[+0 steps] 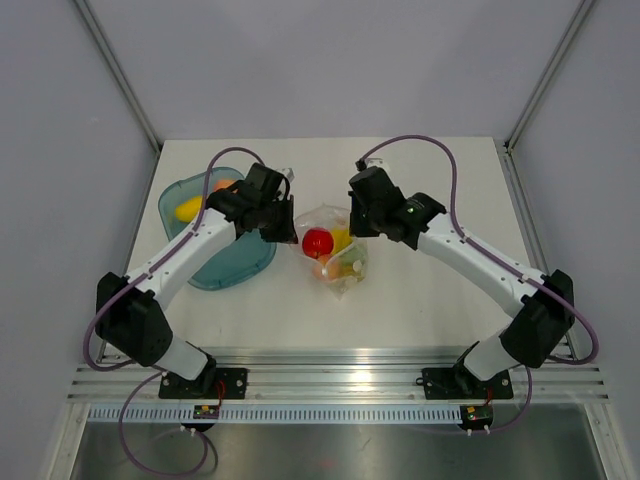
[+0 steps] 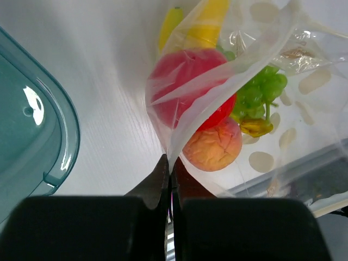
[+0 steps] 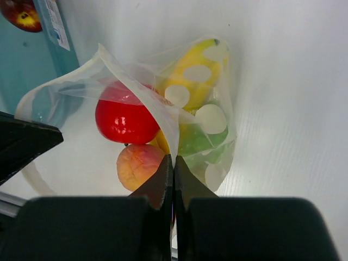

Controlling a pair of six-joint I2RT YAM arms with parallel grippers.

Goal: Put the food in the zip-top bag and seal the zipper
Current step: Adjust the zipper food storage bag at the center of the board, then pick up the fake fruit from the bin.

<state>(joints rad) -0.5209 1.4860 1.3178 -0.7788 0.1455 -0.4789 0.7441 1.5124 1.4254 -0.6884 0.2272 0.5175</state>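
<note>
1. The clear crinkly plastic zip-top bag [image 1: 338,258] lies on the white table [image 1: 430,300], in the middle between the two arms and just beside the teal translucent plastic tray [image 1: 238,266].
2. The bag is glossy and see-through, with white oval spots printed on the film, and its surface is wrinkled and catches the light.
3. Through the plastic these toy fruits are seen: a shiny red apple [image 2: 190,87], an orange-pink peach [image 2: 213,145] touching the apple from below, a bunch of green grapes [image 2: 262,91] and a yellow banana bunch [image 3: 193,76].
4. In the right wrist view the upper edge of the bag stands up and curves to the left as a loop, so the mouth looks not closed there.
5. The seal strip itself is too faint to tell clearly.
6. The left gripper [image 2: 170,166] has its jaws pressed together, and a fold of the bag's edge runs down between the tips.
7. The right gripper [image 3: 173,163] also has its jaws pressed together, pinching the film of the bag on the other side.
8. In the tray lie a yellow lemon-like piece [image 1: 190,208] and a dark red plum [image 3: 19,13], apart from the bag.
</note>
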